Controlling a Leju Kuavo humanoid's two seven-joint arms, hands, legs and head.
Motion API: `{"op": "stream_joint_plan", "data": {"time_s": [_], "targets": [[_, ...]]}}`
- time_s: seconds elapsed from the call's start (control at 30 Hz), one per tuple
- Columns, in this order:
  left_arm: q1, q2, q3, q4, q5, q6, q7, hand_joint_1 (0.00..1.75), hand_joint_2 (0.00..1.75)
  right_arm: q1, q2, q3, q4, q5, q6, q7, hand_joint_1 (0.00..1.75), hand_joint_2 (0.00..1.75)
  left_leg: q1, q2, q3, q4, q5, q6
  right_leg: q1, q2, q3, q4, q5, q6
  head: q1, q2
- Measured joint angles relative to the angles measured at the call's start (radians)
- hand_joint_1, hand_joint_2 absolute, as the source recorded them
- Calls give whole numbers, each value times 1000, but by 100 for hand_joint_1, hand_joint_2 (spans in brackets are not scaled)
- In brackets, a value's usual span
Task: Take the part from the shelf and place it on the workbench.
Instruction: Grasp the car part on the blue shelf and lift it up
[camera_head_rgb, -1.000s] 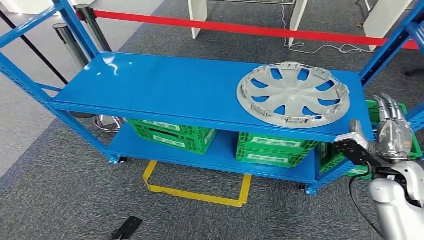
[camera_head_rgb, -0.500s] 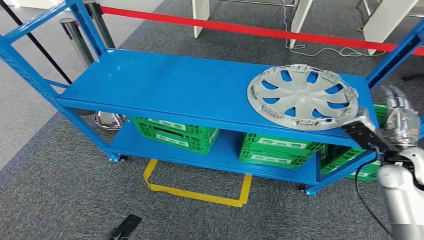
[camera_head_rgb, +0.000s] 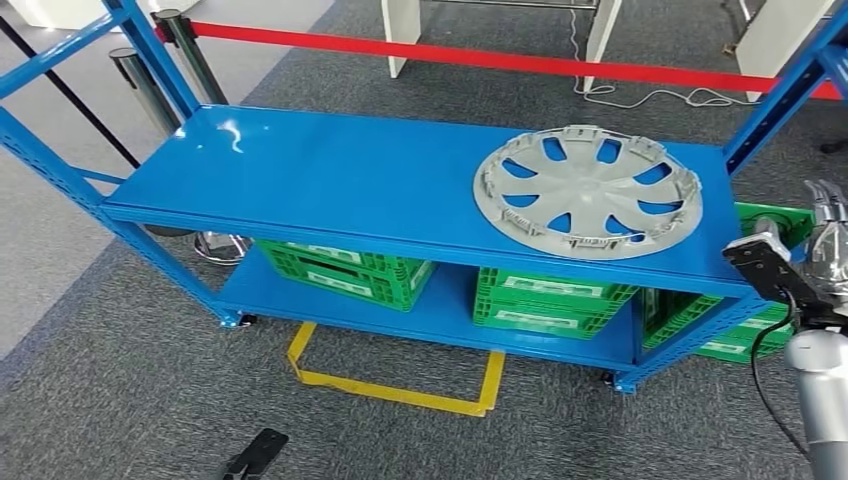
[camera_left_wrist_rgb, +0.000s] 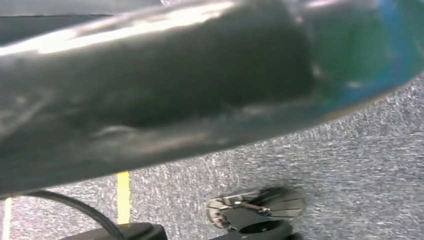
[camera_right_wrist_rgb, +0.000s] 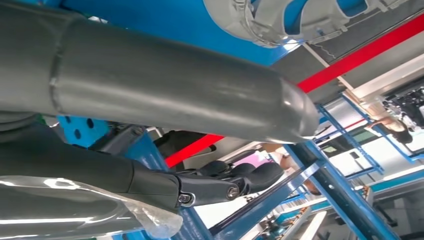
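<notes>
A grey plastic wheel cover (camera_head_rgb: 588, 190) lies flat on the right end of the blue shelf's top board (camera_head_rgb: 330, 175). My right hand (camera_head_rgb: 826, 238) hangs just past the shelf's right front corner, above the board's level, with its fingers straight and apart and nothing in it. It does not touch the cover. In the right wrist view the thick grey thumb (camera_right_wrist_rgb: 175, 95) and dark fingers (camera_right_wrist_rgb: 200, 187) reach out beside the shelf, clear of the cover. A blurred grey shape (camera_left_wrist_rgb: 165, 85), which I take for my left hand, hangs over the carpet; its fingers cannot be made out.
Green crates (camera_head_rgb: 345, 268) (camera_head_rgb: 545, 298) sit on the lower shelf, and another (camera_head_rgb: 760, 330) stands beside the right upright (camera_head_rgb: 780, 95). A red barrier band (camera_head_rgb: 500, 60) and steel posts (camera_head_rgb: 140, 85) stand behind. Yellow floor tape (camera_head_rgb: 395, 385) and a dark object (camera_head_rgb: 255, 455) lie in front.
The view swayed right and back. My right hand has drifted to the right, farther from the shelf corner and the wheel cover. The cover has not moved.
</notes>
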Motion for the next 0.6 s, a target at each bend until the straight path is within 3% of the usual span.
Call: {"op": "stream_joint_plan", "data": {"time_s": [0.07, 0.1, 0.13, 0.17, 0.23, 0.27, 0.33, 0.43, 0.5, 0.6], "targets": [[1, 0, 0, 0, 0, 0, 0, 0, 0, 0, -1, -1, 6, 0, 0, -1, 0, 0, 0, 1, -61, 131, -55, -2, 3, -4, 2, 0, -2, -6, 0, 0], [2, 0, 0, 0, 0, 0, 0, 0, 0, 0, -1, -1, 9, -1, 0, -1, 0, 0, 1, 1, -80, 170, -63, -1, 4, -5, 3, 0, -3, -7, 0, 0], [2, 0, 0, 0, 0, 0, 0, 0, 0, 0, -2, -3, 12, -1, 0, -1, 0, 0, 0, 1, -83, 173, -52, 1, 5, -5, 4, 0, -4, -8, 0, 0], [2, 0, 0, 0, -1, 0, 0, 0, 0, 0, -3, -4, 15, -2, 0, -1, 0, 0, 0, 1, -69, 139, -23, 4, 5, -5, 6, 0, -4, -8, 0, 0], [1, 0, 0, 0, -1, 0, 0, 0, 0, -1, -8, -9, 22, -5, 1, -4, 0, 0, -1, 0, -11, 12, 47, 10, 6, -4, 9, 1, -7, -5, 0, 0], [1, 1, 0, 0, -1, 0, 1, 0, 0, -2, -10, -11, 26, -6, 1, -4, 0, 0, -1, 0, 14, -45, 65, 12, 8, -4, 9, 2, -9, -3, 1, 0], [1, 1, 0, 0, -1, 0, 2, 0, 0, -5, -16, -16, 33, -9, 1, -5, 0, 0, -4, 0, 33, -94, 67, 15, 9, -4, 4, 2, -8, 6, 1, 0], [2, 2, 1, 0, -1, 0, 2, 0, 0, -10, -21, -20, 44, -9, 1, -6, 0, 0, -4, 0, 35, -106, 70, 26, 4, -3, -1, 1, -12, 21, 2, 0], [0, 2, 1, 0, -1, -1, 2, 0, 0, -16, -25, -26, 52, -8, 1, -9, 0, 0, -2, 0, 38, -114, 74, 37, 3, -1, -29, 57, -50, 27, 4, 0], [0, 1, 2, 0, -2, -2, 2, 0, 0, -17, -27, -31, 64, -5, 2, -13, 0, 0, -3, 1, 38, -114, 74, 43, 4, 2, -121, 240, -122, 32, 6, 0]]}}
